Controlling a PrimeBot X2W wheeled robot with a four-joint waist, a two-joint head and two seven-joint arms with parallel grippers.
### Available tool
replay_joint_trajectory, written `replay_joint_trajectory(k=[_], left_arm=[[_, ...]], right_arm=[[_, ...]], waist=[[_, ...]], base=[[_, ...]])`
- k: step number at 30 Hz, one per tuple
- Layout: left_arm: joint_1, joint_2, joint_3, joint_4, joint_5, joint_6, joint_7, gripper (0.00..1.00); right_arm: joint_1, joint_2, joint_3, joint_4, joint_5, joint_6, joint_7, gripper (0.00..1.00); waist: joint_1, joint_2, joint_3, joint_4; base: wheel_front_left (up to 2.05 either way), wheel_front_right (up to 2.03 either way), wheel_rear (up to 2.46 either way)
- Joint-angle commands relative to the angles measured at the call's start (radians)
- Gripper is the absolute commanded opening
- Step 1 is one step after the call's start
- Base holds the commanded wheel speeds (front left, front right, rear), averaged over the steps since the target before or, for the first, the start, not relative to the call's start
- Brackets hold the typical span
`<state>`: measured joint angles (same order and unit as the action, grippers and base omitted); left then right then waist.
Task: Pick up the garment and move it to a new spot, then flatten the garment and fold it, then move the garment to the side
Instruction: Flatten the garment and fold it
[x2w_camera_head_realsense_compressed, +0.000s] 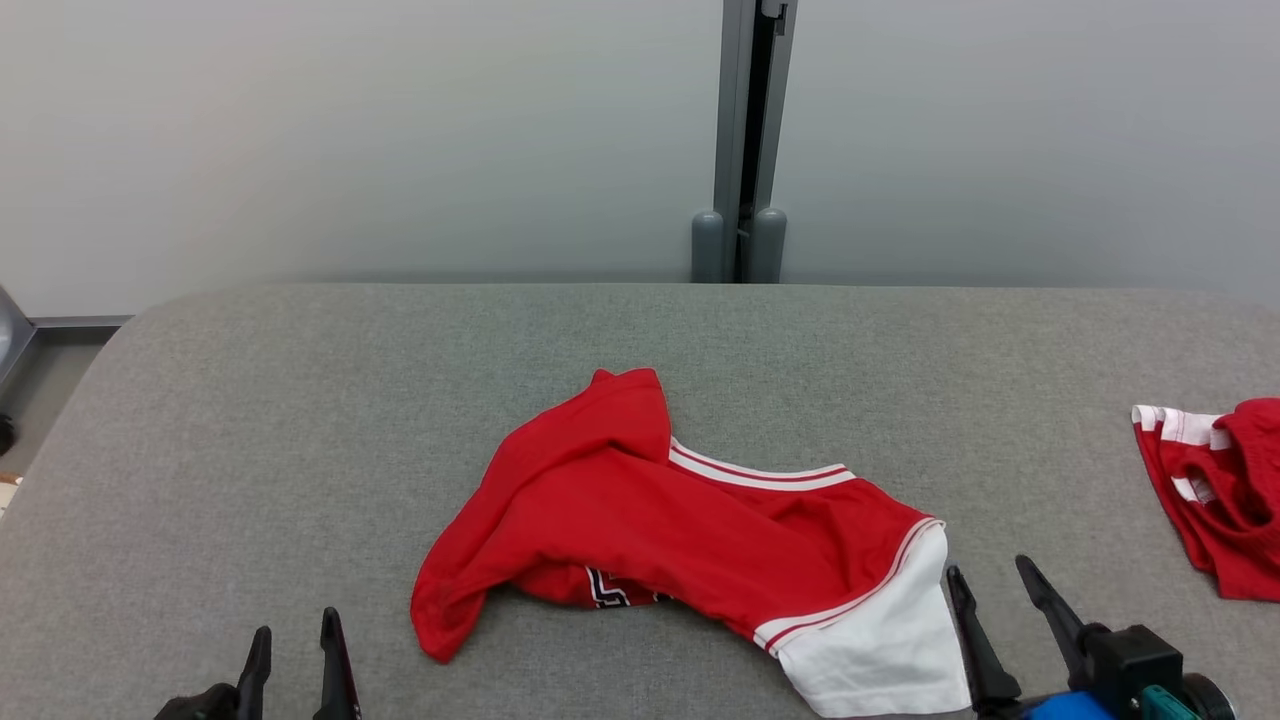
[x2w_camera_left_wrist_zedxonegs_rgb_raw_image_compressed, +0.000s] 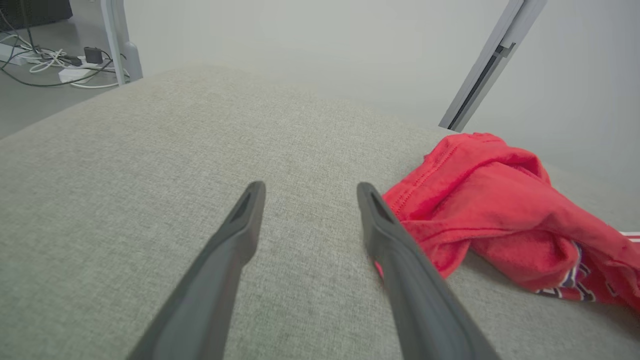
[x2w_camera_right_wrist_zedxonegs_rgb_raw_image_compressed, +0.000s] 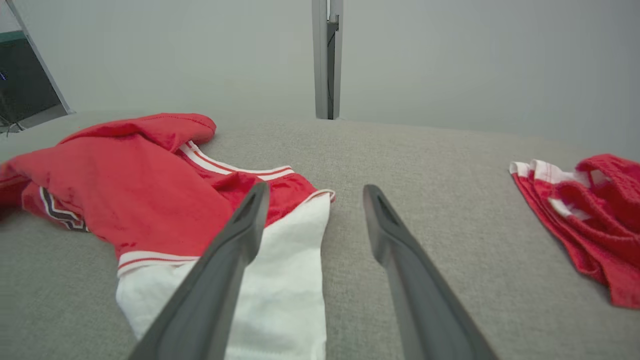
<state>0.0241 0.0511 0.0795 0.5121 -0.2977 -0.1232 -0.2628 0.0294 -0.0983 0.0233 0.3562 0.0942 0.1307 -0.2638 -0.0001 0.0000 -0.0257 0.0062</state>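
Left pincer (x2w_camera_head_realsense_compressed: 295, 625): lower left of the head frame, my fingers spread wide with nothing between them. In my left wrist view they hang over bare bench (x2w_camera_head_realsense_compressed: 300, 420).

Left-hand gap: the garment's nearest red fold lies just beside my right-hand finger in that wrist view. I cannot tell whether it touches.

Red jersey (x2w_camera_head_realsense_compressed: 650, 510): lower centre of the head frame, crumpled on the bench. It is folded over itself with striped trim showing, so I judge it is not yet flattened.

White panel (x2w_camera_head_realsense_compressed: 880, 640): the jersey's lower-right end, lying fairly smooth.

Right pincer (x2w_camera_head_realsense_compressed: 987, 567): lower right of the head frame, fingers parted and empty, just beside the white panel. My right wrist view shows one finger across that panel, but contact is unclear.

Second red garment (x2w_camera_head_realsense_compressed: 1215, 490): right edge of the frame, bunched and well apart from the jersey.

Risk, layers: the red part is doubled over, so a pinch there may catch two layers. Spreading would then drag the bunch instead of opening it.

Risk, uneven pull: if only one pincer bites, the jersey will likely slide and twist further.

Risk, bench cover: closing too low could snag the grey cloth.

Risk, mix-up: reaching far right could grab the wrong garment.
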Motion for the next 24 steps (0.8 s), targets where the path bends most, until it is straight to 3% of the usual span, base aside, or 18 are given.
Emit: replay_joint_trajectory(k=[1, 9, 24], left_arm=[[0.009, 0.000, -0.005, -0.020, 0.017, 0.010, -0.003, 1.00], [0.016, 0.000, -0.021, -0.051, 0.059, 0.012, -0.003, 1.00], [0.026, 0.000, -0.041, -0.041, 0.047, 0.014, -0.003, 1.00]], right_arm=[[-0.019, 0.014, -0.001, -0.025, -0.013, 0.000, 0.000, 1.00], [-0.044, 0.047, 0.006, -0.008, -0.039, 0.000, 0.000, 1.00], [-0.036, 0.047, 0.004, 0.037, -0.014, 0.000, 0.000, 1.00]], waist=[[0.0001, 0.0000, 0.002, 0.000], [0.0001, 0.0000, -0.003, 0.006], [0.0001, 0.0000, -0.007, -0.009]], base=[[0.00, 0.00, 0.00], [0.00, 0.00, 0.00], [0.00, 0.00, 0.00]])
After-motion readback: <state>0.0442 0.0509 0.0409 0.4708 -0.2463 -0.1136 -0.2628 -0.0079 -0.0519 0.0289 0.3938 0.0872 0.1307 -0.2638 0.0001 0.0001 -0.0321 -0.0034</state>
